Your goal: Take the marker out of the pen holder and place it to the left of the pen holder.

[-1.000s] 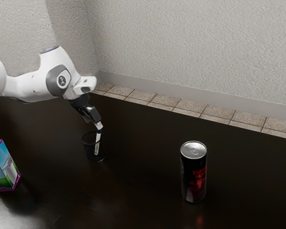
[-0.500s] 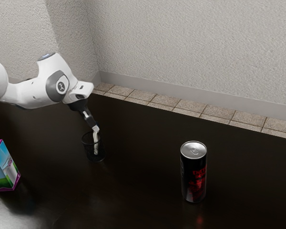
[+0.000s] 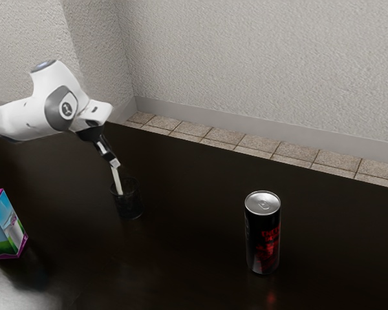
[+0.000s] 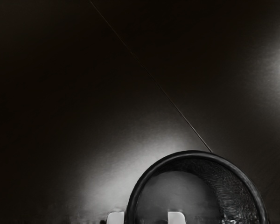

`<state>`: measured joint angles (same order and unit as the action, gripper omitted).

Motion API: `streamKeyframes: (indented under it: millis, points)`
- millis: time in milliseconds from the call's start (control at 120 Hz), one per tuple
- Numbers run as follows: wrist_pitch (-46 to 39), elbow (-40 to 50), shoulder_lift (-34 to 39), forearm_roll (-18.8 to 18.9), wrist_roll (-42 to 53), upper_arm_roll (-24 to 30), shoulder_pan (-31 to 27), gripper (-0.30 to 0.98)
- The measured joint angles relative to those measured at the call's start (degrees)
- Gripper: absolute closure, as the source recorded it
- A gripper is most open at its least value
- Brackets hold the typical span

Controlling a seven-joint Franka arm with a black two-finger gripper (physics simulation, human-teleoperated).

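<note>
White marker, tilted, has risen through the holder: its lower end, down near the holder's floor a second ago, is now about level with the holder's rim. The tool grips its upper end and has drawn back toward the exterior view's left of the holder. I cannot tell whether the tip is clear of the rim. The holder stands upright where it was on the tabletop, so extraction looks nearly done; a little more lift should precede any sideways move, or the tip could catch and tip the holder. The can stands well apart from it.
</note>
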<state>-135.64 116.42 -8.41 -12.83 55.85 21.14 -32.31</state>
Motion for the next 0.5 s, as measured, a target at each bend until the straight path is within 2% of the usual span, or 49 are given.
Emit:
streamKeyframes:
  millis: [158, 292, 375, 500]
  points:
    - [2.54, 0.52, 8.49, -0.21, -0.15, -1.16, 0.31, 0.76]
    - [6.75, 0.48, 9.92, -0.19, -0.25, -4.50, 2.69, 0.76]
    - [10.24, -0.30, 7.26, 0.41, -0.41, -7.33, 4.09, 0.76]
    - [19.73, -10.00, -3.92, 6.95, -2.98, -11.13, 1.50, 0.76]
